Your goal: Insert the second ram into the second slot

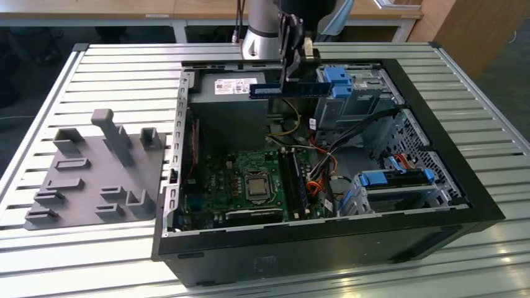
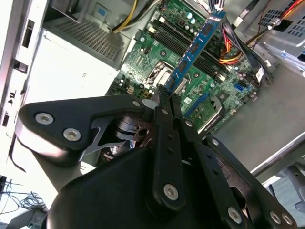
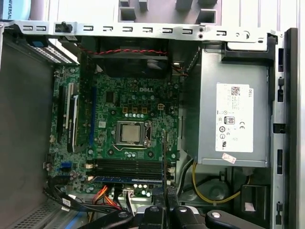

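Case [image 1: 331, 248]: one, lid off, walled on four sides, open room above.
Power supply [image 3: 233, 119]: one, against a case wall.
Motherboard [image 3: 133, 102]: one; cables cross a corner, slot count unclear.
Gripper [image 2: 167, 95]: fingers pinching the stick near its middle.
Second ram [image 1: 269, 90]: one, held level above the case, clear of the board.

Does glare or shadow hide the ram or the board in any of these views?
Exterior view: glare streaks on the slatted table, the second ram evenly lit. Second wrist view: the power supply has a washed-out pale side, and the end effector is dark yet visibly gripping the ram. First wrist view: motherboard evenly lit, no glare.
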Motion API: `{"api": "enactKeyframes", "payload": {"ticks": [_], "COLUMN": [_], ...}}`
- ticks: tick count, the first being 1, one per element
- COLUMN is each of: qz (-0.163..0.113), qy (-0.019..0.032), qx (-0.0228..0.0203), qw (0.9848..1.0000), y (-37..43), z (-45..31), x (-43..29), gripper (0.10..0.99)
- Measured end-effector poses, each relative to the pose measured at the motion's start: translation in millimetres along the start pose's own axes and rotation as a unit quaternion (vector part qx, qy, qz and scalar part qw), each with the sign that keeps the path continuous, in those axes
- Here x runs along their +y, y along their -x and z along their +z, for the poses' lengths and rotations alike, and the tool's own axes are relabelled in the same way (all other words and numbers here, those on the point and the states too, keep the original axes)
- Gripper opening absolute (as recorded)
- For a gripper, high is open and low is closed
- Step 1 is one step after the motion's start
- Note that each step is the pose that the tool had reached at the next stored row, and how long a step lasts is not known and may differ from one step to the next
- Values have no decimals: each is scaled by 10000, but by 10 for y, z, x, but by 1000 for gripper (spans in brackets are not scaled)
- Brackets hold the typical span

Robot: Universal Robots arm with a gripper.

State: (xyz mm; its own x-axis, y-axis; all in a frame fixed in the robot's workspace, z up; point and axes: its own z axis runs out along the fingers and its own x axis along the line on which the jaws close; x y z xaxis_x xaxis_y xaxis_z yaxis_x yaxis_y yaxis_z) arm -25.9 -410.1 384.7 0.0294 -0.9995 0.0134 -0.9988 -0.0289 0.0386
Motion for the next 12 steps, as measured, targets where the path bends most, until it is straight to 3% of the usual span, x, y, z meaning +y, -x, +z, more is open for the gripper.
{"api": "enactKeyframes", "payload": {"ticks": [12], "qz": [4], "qy": [4], "qx": [113], "qw": [9999], "y": [-74], "z": [0], "x": [2], "gripper": [137]}}
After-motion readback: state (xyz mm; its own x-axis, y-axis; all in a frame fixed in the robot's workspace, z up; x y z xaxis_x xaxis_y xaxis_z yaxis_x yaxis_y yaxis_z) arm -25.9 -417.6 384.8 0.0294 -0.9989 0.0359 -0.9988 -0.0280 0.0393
